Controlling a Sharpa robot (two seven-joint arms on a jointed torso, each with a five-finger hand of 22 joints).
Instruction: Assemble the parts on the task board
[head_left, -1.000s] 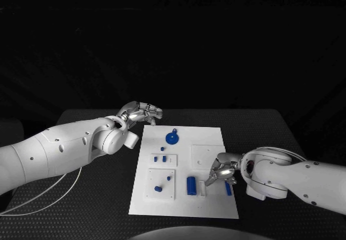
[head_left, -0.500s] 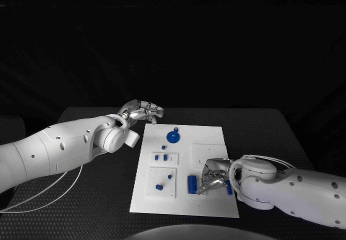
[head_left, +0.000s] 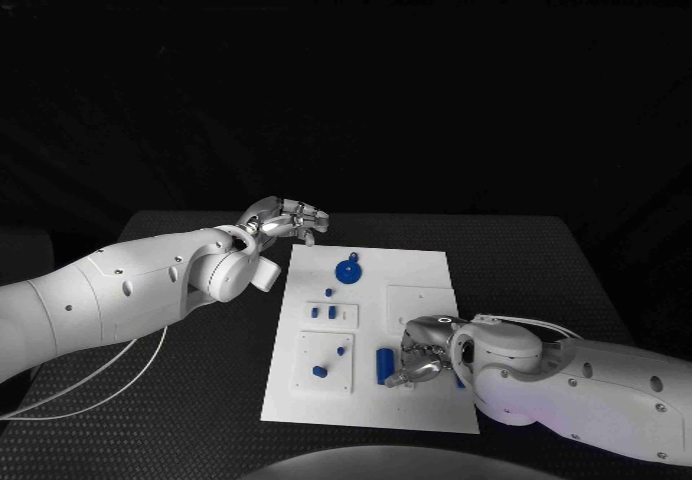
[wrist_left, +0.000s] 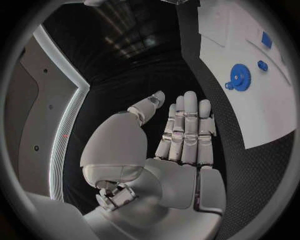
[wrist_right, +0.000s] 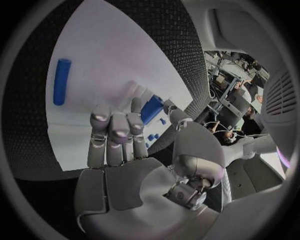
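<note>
Silver fingers of the right hand (head_left: 420, 355) reach down over the near middle of the white task board (head_left: 411, 270), partly curled and holding nothing, their tips just beside a thick blue cylinder (head_left: 385, 366) lying flat there. A thinner blue rod (wrist_right: 60, 81) lies apart on bare board on the hand's other side. Further out, a small blue peg (head_left: 319, 372) rests on the raised panel at the board's near left, two short pegs (head_left: 320, 312) sit in the small panel above it, and the blue gear (head_left: 346, 270) lies near the far end. The left hand (head_left: 283, 220) hovers off the board's far left corner, fingers loosely curled around nothing.

My worry is a nudge: the cylinder lies on its round side, so a fingertip meeting it off-centre would likely roll it toward the left panel, and a downward press could shift the board itself.

Compared with a second ago, the right hand has moved leftward across the board and closer to the cylinder; the left hand and the parts lie as they did.
</note>
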